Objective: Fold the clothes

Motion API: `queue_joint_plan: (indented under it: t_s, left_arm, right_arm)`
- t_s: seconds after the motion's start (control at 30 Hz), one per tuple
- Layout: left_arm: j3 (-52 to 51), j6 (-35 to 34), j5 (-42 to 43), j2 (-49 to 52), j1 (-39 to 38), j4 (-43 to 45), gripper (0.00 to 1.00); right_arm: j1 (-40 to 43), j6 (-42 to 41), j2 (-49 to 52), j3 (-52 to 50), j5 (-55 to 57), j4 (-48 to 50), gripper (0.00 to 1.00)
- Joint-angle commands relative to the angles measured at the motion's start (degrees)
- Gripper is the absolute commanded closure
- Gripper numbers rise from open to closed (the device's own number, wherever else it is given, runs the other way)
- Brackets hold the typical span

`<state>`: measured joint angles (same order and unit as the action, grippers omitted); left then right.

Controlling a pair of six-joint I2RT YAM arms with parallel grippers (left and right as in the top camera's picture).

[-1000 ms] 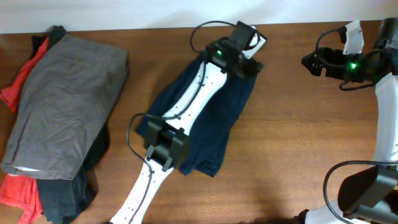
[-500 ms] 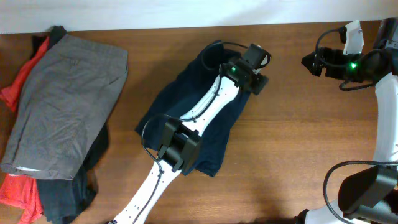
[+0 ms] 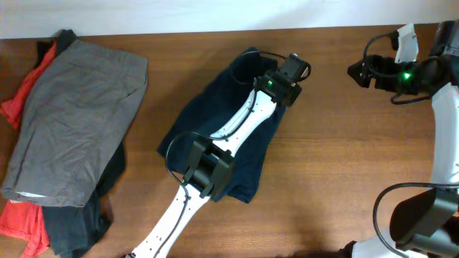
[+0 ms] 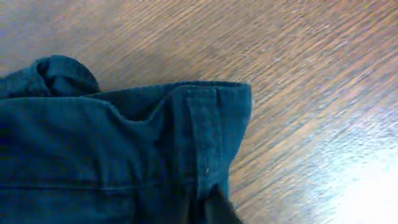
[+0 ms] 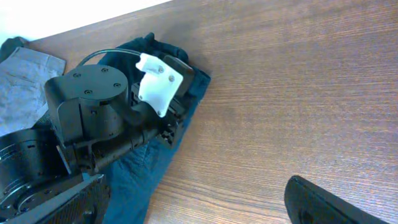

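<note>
Clothes (image 3: 203,113) for this task, one pair of dark navy shorts, are spread in the middle of the bench (image 3: 344,158), well apart from the grey garment (image 3: 79,107) at the left. The left fingers (image 4: 219,211) are set at the far waistband corner; cloth is gripped. The right fingers (image 5: 323,202) are held wide apart, clear of the fabric. Folding is judged unfinished: the shorts lie long and rumpled, so a crosswise fold and smoothing appear to be left.
</note>
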<state>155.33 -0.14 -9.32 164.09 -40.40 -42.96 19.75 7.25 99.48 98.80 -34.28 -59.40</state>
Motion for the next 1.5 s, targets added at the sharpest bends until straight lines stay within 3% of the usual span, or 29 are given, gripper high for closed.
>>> queue_joint_plan:
  t_s: [0.0,0.13,0.33,0.63,1.0,1.17,1.47]
  left_arm:
    - [2.2,-0.3,-5.4,0.3,0.0,-1.4,0.99]
    - [10.9,-0.3,-10.0,-3.4,0.7,-9.7,0.99]
    - [24.5,0.3,-10.2,-12.4,1.2,-20.2,0.99]
    - [24.5,7.6,-10.0,-25.4,1.2,-28.9,0.99]
    - [24.5,7.6,-10.0,-25.9,1.3,-34.2,0.99]
    - [24.5,7.6,-10.0,-25.9,1.5,-35.4,0.99]
    - [24.5,7.6,-10.0,-26.7,1.5,-35.7,0.99]
  right_arm:
    - [0.3,-0.4,0.3,0.7,0.5,0.0,0.06]
    - [-0.3,-0.4,0.5,0.7,0.5,0.5,0.06]
    - [-1.8,-1.8,2.2,0.7,0.0,1.8,0.06]
    - [-4.3,-6.1,7.6,0.7,-10.4,10.9,0.06]
    - [-6.4,-9.7,19.7,0.7,-7.3,19.8,0.06]
    - [-6.4,-9.0,26.6,0.7,-13.8,26.1,0.01]
    - [-8.3,-9.3,36.5,0.7,-16.8,40.4,0.0]
